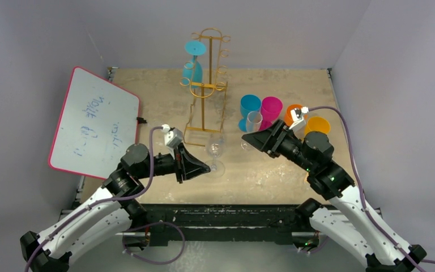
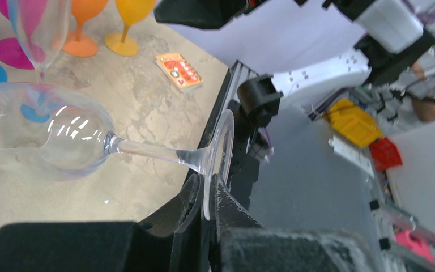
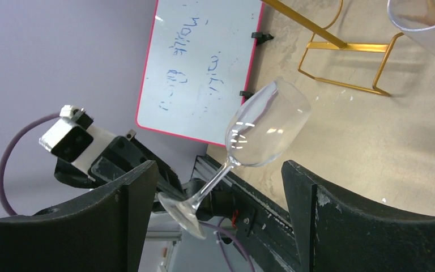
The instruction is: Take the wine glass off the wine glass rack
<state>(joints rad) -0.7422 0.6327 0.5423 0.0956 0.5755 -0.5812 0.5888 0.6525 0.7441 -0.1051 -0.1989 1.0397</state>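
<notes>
Left gripper (image 2: 207, 191) is clamped on the thin disc foot of the wine glass (image 2: 73, 139), its black fingers pinching the rim of the foot edge-on. The glass is clear and smooth, with a rounded bowl, a slim straight stem and a flat circular foot. It is off the wine glass rack (image 1: 204, 86) and sits just in front of the rack's rectangular base, over the mottled tan table (image 1: 158, 90). In the overhead view its long axis runs from the foot beside the fingers to the bowl nearer the rack, mouth away from the arm bases. The foot does not touch the table. The rack is thin gold wire with curled loops. Right gripper (image 3: 218, 164) is spread wide, empty, framing the glass.
</notes>
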